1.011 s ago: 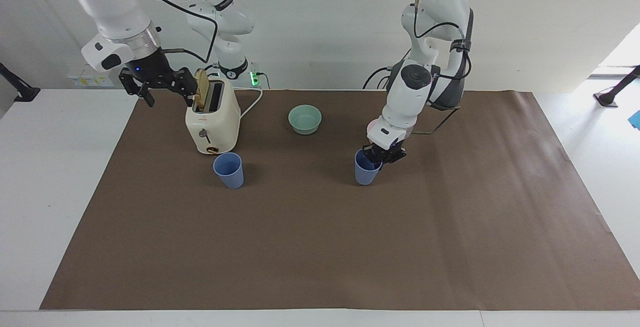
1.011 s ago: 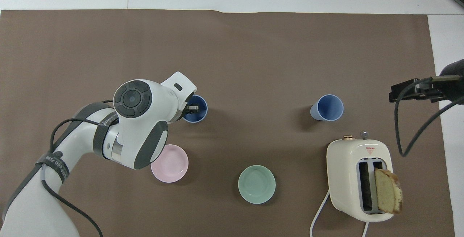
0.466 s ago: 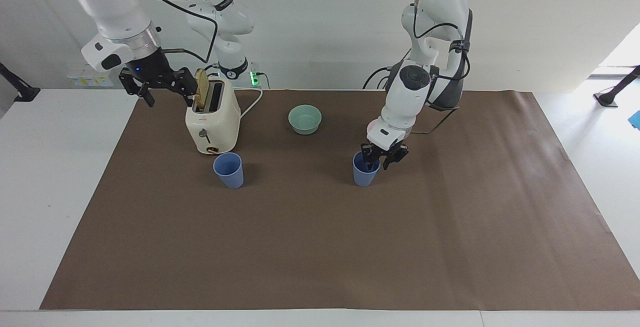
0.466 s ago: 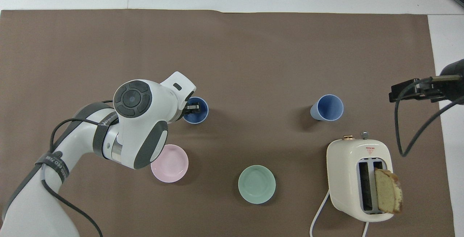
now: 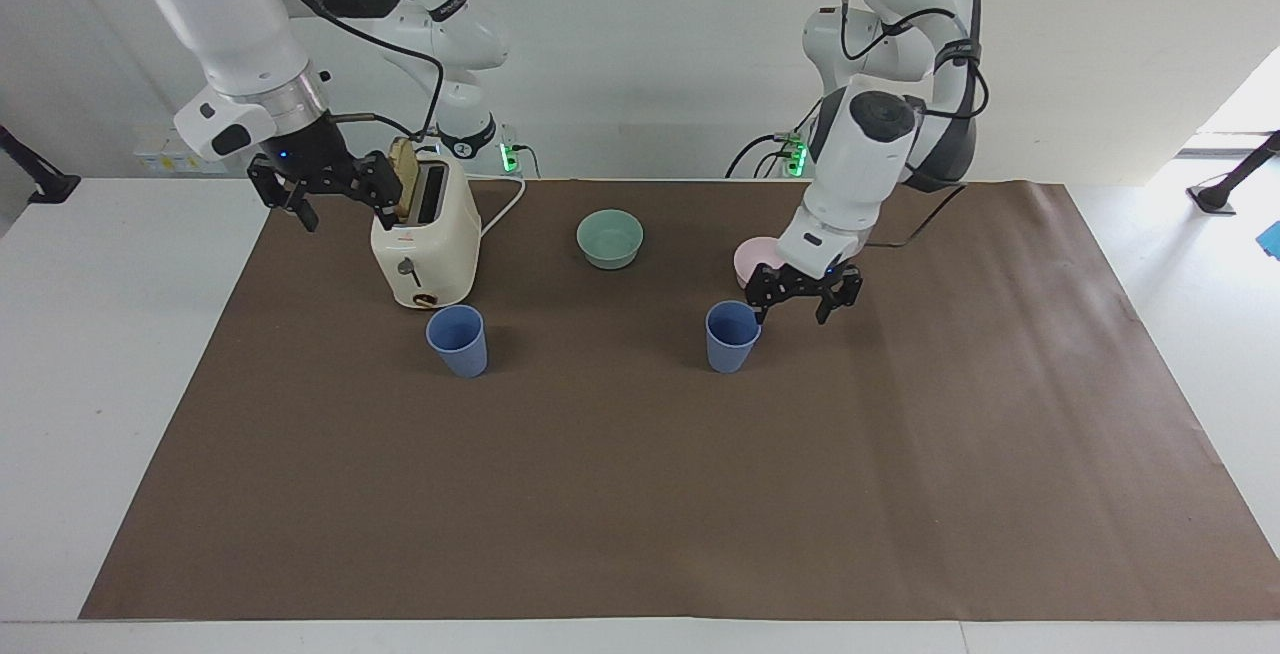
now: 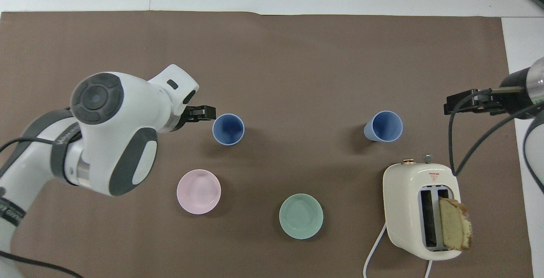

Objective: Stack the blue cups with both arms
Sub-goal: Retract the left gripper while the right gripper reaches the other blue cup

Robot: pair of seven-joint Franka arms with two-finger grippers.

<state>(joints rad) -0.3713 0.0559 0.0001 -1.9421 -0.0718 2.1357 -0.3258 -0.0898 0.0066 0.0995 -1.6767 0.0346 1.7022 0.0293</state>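
Two blue cups stand upright and apart on the brown mat. One cup is toward the left arm's end. The other cup stands just farther from the robots than the toaster. My left gripper is open and empty, low over the mat beside the first cup, not touching it. My right gripper is open and empty, raised over the mat's edge at the right arm's end, beside the toaster's top.
A cream toaster holds a bread slice and trails a white cord. A mint-green bowl and a pink bowl sit nearer to the robots than the cups.
My left gripper has opened, left the cup's rim, and drawn up and away toward the left arm's end. The cup stays standing. My right gripper has shifted slightly toward the toaster.
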